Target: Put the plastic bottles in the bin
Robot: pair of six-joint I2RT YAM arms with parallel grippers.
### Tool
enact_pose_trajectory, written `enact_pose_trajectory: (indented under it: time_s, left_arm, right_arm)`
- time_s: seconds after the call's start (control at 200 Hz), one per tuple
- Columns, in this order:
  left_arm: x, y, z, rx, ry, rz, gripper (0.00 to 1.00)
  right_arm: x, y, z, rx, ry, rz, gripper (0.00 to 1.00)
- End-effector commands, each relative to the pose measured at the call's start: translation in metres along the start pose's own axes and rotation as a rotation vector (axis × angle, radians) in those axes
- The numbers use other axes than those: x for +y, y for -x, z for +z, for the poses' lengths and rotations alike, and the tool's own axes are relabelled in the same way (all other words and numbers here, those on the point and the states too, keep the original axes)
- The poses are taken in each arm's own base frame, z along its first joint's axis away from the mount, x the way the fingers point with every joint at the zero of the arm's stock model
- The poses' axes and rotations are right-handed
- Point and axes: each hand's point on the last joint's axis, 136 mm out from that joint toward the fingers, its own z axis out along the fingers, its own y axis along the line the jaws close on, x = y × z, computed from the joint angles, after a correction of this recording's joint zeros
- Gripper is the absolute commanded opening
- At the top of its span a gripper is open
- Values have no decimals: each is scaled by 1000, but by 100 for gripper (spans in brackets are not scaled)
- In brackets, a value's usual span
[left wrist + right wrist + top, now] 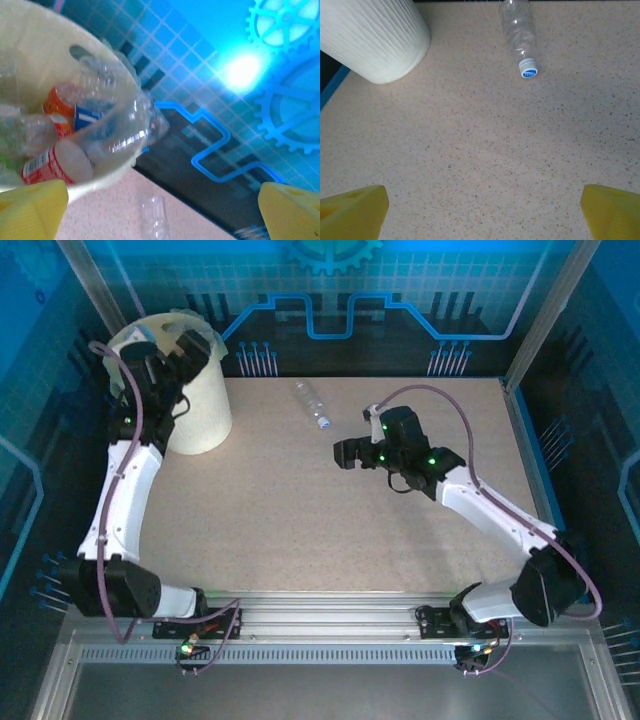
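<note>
Your right jaws stand wide, their yellow pads (351, 212) out at either edge of the right wrist view. Nothing sits between them, and only bare desk (480, 165) lies directly ahead. Farther out, ahead and slightly right of the gap's middle, the loose bottle (519, 30) lies on its side, well apart from the pads. It is clear, and its blue-and-white cap (528, 69) is turned back toward the jaws. Ahead and to the left of the jaws stands the bin (375, 40), its ribbed white wall apart from that bottle. Your left jaws are spread wide too, with the yellow pads (30, 210) in the lower corners of the left wrist view and nothing gripped. They hang at the bin's near rim, above its mouth. Just past them, inside the bin, you see a red-labelled bottle (42, 165), then an orange-labelled one (57, 102) and a blue-labelled one (90, 117). A large clear bottle (125, 127) lies up against the rim, clear of both pads.
</note>
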Motion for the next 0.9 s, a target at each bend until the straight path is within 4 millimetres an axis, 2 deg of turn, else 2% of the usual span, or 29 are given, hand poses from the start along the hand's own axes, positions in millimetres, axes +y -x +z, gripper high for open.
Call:
enact_pose_trajectory:
  time_s: [0.0, 0.08, 0.15, 0.22, 0.32, 0.46, 0.56, 0.75, 0.785, 0.89]
  left_arm:
    - [-19, -38, -16, 80, -102, 36, 99]
    - [-28, -74, -25, 168, -167, 36, 99]
    - [-22, -102, -31, 248, -179, 18, 99]
    - [-3, -125, -36, 313, -138, 8, 99]
    - [25, -141, -49, 338, -70, 48, 99]
    - [55, -143, -67, 318, 25, 100, 99]
    - [71, -143, -76, 302, 72, 100, 99]
    - [86, -141, -83, 285, 99, 62, 99]
    - [88, -141, -83, 286, 106, 60, 99]
    - [93, -141, -83, 287, 119, 59, 99]
  right_arm:
    - [-5, 9, 12, 39, 32, -17, 100]
    - [-11, 11, 26, 62, 41, -21, 100]
    - [-19, 13, 39, 73, 18, -54, 100]
    - [-31, 12, 54, 104, -28, -86, 100]
    - [-43, 10, 78, 186, -53, -91, 100]
    - [-48, 5, 117, 307, -43, -101, 100]
    - [-60, 4, 146, 359, -86, -120, 100]
    - [-76, 5, 186, 419, -135, -189, 97]
    - [-82, -6, 198, 451, -147, -199, 97]
    - [-90, -7, 215, 453, -174, -224, 95]
